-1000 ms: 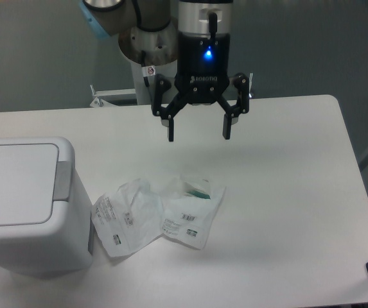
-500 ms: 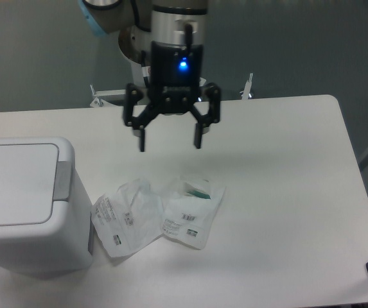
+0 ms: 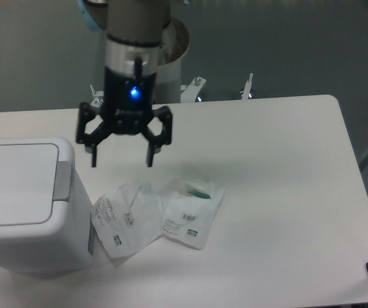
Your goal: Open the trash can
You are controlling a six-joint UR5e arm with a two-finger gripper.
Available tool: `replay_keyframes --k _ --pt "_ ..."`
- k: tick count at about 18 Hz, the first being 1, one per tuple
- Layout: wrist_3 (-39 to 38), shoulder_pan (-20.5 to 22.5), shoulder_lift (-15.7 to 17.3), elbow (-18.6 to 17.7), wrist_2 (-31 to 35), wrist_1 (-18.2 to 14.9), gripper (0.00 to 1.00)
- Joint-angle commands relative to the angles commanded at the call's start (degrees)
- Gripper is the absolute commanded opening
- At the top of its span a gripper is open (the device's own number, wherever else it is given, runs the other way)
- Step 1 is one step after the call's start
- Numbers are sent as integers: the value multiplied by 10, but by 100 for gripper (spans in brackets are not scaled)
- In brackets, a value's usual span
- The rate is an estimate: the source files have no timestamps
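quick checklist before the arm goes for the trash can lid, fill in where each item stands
1. Gripper open, holding nothing: ok.
2. Trash can upright on the table: ok.
3. Lid shut and bare, nothing lying on it: ok.
4. Gripper at the grey strip: not ok, it hangs to the strip's right.
5. Plastic packets off the lid: ok, they lie on the table beside the can.
6. Height above the lid: cannot tell.

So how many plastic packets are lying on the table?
2: one packet beside the trash can, the other packet overlapping its right edge. None appear hidden.
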Motion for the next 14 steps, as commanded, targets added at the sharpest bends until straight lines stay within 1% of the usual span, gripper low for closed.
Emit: replay_keyframes --k 6,14 --pt "0 -19 -11 -4 1 4 100" --pt "0 -26 -19 -6 1 4 100"
